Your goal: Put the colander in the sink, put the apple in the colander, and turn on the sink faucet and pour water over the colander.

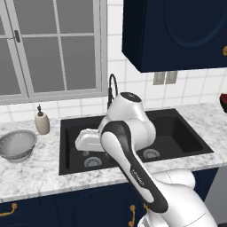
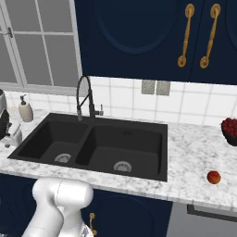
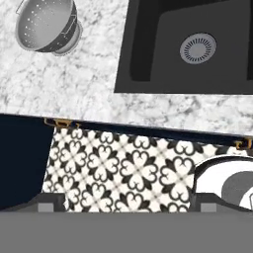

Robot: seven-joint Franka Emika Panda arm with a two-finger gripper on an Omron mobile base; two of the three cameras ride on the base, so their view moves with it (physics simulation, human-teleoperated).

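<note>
Colander [image 3: 47, 25] is showing silvery-grey w/ dotted holes, far above the left fingertip [image 3: 47, 202]. Sink [image 3: 148, 44] is looking matte black, silver drain [image 3: 198, 48]. Counter [image 3: 74, 84] is reading white-grey marble. Floor [image 3: 118, 173] betw. the fingers is showing black-white floral tiles. Apple [image 2: 213, 177] is glowing red.

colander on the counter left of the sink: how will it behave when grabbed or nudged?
The colander looks like rigid perforated metal, so probably stiff and fairly light. Its rounded bowl may rock or slide on the smooth marble counter if pushed. The thin rim and small side handles likely suit a pinch better than the wide body.
</note>
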